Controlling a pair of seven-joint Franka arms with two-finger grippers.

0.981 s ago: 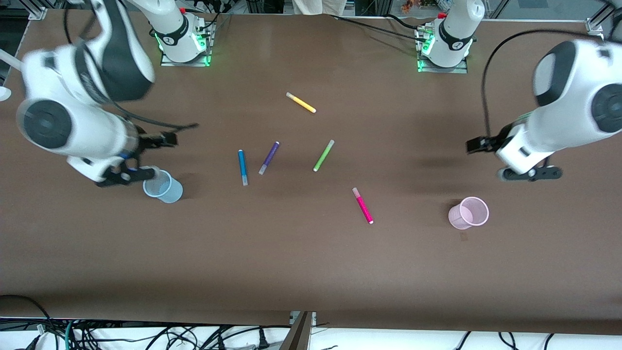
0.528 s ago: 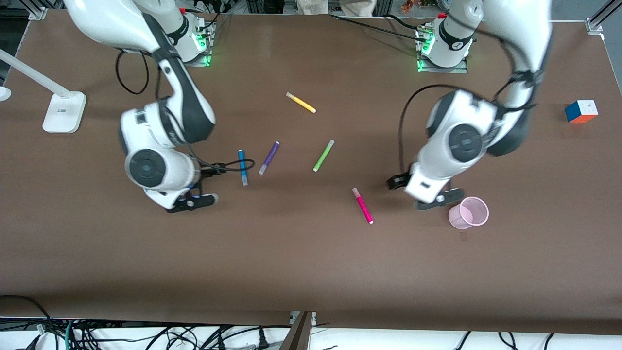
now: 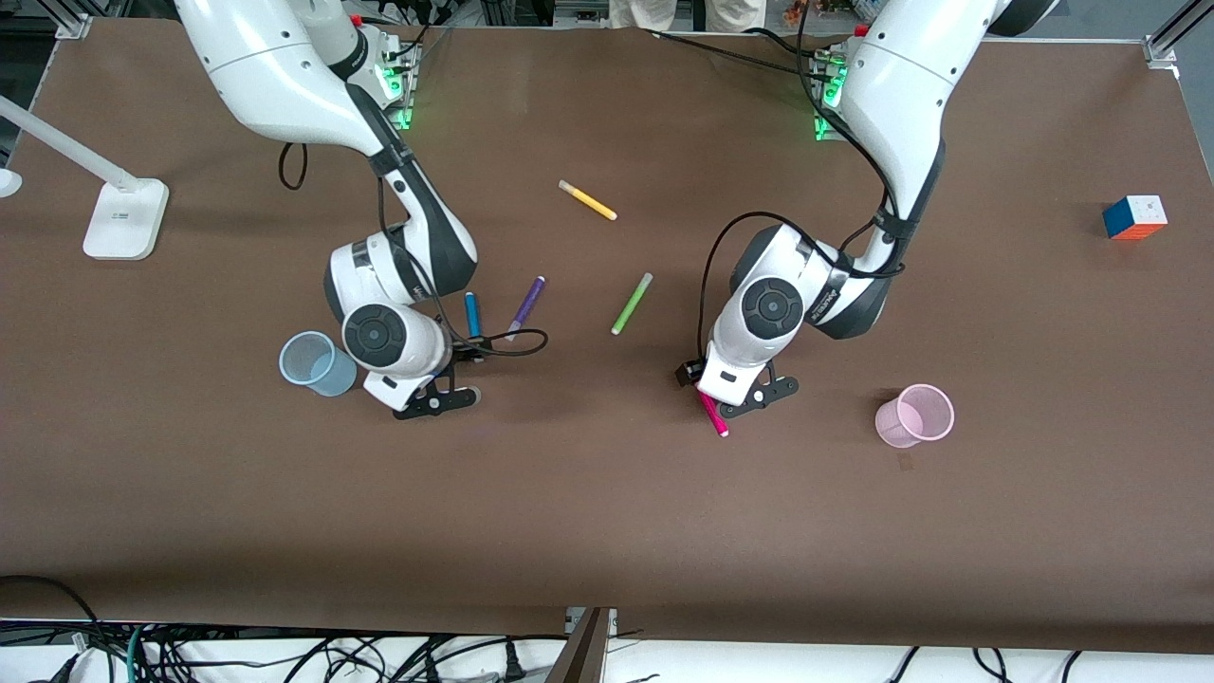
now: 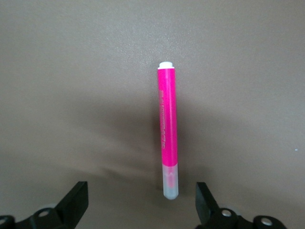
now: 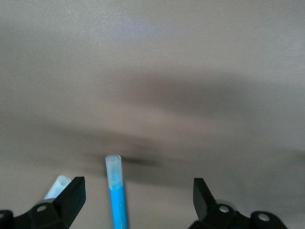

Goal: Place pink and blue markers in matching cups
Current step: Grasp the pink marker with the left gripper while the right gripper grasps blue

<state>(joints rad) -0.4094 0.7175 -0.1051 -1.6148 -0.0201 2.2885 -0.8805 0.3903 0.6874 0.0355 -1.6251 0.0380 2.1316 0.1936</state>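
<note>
I hung each spread claw, left claw (image 4: 138,210) over pink marker (image 4: 167,136), right claw (image 5: 138,202) over blue marker (image 5: 116,193), so both could be pinched together.

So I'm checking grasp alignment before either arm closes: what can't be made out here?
- Front view: the right arm covers the capped end of the slim blue marker.
- Front view: the left arm covers the upper part of the slim magenta-pink marker.
- Right wrist view: the edge cuts off the blue marker's body; the purple marker shows only its cap.
</note>
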